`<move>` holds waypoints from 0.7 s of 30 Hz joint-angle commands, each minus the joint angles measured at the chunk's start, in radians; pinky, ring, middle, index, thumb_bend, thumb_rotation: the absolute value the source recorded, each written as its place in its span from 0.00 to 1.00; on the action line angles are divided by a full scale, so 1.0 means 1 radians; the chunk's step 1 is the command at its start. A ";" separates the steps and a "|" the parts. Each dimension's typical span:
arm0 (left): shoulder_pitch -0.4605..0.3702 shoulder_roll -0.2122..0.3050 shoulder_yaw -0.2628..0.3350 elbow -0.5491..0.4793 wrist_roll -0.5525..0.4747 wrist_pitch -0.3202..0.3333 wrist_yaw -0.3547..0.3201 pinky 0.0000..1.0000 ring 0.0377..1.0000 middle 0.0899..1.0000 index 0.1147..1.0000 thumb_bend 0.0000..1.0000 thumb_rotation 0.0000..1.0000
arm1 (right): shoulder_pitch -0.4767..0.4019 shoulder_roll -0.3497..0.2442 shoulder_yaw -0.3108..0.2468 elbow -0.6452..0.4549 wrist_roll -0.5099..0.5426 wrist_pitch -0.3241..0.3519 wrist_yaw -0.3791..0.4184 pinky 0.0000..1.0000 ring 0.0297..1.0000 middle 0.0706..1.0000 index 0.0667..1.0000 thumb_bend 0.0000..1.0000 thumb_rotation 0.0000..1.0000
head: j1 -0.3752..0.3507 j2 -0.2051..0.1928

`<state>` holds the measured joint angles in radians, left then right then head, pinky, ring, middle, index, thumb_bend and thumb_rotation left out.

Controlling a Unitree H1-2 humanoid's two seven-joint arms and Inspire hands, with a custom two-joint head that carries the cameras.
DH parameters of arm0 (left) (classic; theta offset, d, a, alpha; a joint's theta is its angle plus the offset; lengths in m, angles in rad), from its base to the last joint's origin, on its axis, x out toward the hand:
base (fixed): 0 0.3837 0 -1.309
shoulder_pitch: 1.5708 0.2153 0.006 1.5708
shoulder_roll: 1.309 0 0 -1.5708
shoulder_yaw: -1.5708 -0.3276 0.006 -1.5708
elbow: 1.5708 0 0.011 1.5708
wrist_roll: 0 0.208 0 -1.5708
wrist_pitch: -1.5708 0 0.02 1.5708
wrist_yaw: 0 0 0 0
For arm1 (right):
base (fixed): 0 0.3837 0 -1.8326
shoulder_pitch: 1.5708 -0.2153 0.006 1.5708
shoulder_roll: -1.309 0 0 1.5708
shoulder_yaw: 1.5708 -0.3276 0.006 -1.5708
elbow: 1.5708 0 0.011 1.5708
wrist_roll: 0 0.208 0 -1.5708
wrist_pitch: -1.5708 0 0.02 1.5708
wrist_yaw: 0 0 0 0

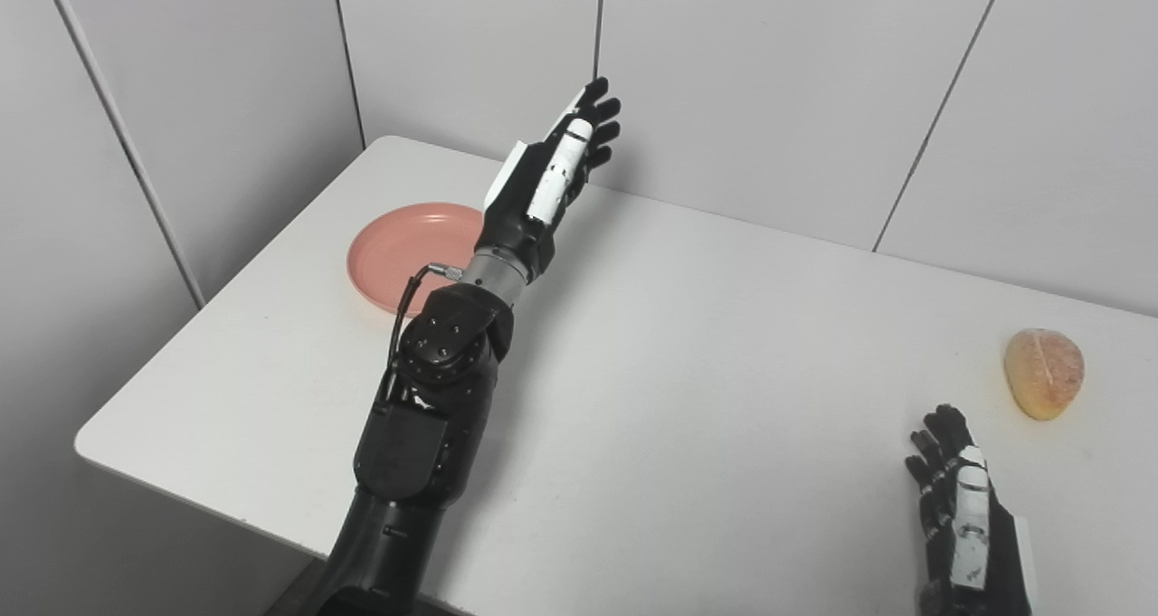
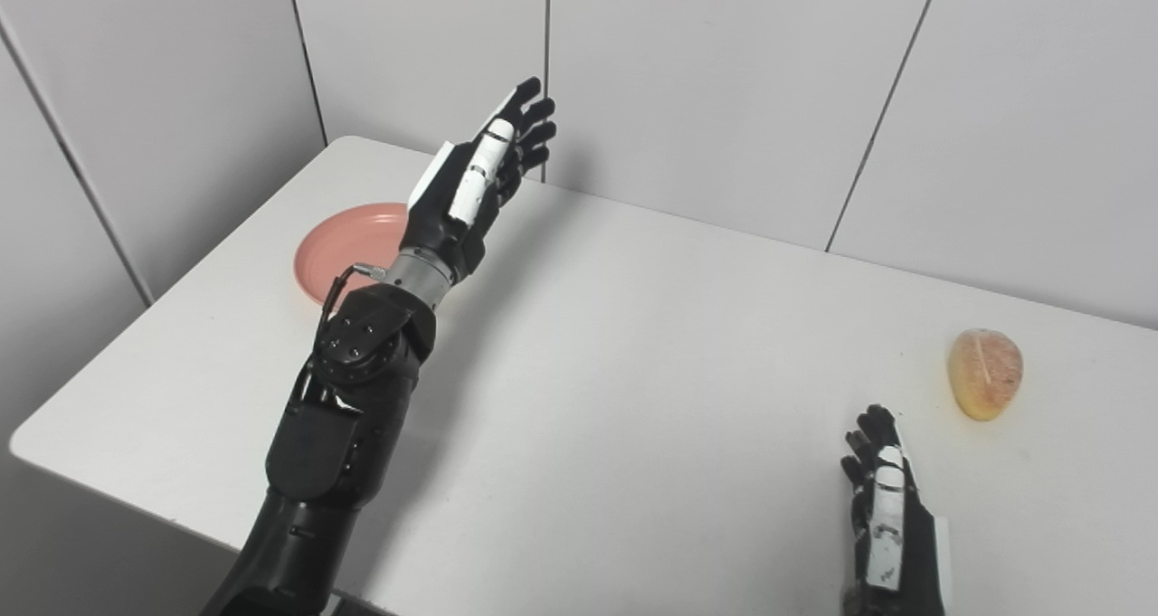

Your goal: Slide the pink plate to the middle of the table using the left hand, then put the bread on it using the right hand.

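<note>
Overhead, white table (image 1: 688,372) against grey wall panels (image 1: 778,73)

Pink plate (image 1: 407,252): round, shallow, salmon-pink, empty, lay flat near the far left corner of the white table (image 1: 688,390), well away from its middle, right edge hidden behind the raised left arm. Bread (image 1: 1044,372): small rounded loaf, golden-tan with a paler pinkish top marked by a light seam, rested on the tabletop near the right side, far from the plate. Touched by nothing, sat apart from each other across the table.
</note>
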<state>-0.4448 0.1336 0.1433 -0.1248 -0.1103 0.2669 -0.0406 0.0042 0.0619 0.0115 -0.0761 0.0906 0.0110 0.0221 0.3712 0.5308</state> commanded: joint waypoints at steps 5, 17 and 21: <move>-0.108 0.074 0.047 0.023 0.007 0.002 0.031 0.95 0.93 0.93 0.92 0.46 1.00 | -0.014 0.002 -0.006 0.003 0.014 -0.038 0.003 0.96 0.94 0.93 0.90 0.11 1.00 | 0.006 -0.001; -0.157 0.166 0.134 0.073 -0.009 0.020 0.074 0.91 0.91 0.91 0.89 0.42 1.00 | -0.011 -0.011 -0.007 -0.010 0.025 -0.024 0.011 0.98 0.95 0.94 0.92 0.10 1.00 | 0.022 -0.004; -0.170 0.174 0.178 0.110 -0.037 0.007 0.087 0.93 0.91 0.91 0.89 0.40 1.00 | -0.011 -0.021 -0.007 -0.005 0.027 -0.033 0.018 0.99 0.96 0.94 0.93 0.12 1.00 | 0.028 -0.004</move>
<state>-0.5498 0.2786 0.3126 -0.0080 -0.1371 0.2889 0.0346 0.0014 0.0472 0.0082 -0.0763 0.1097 0.0112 0.0263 0.4003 0.5262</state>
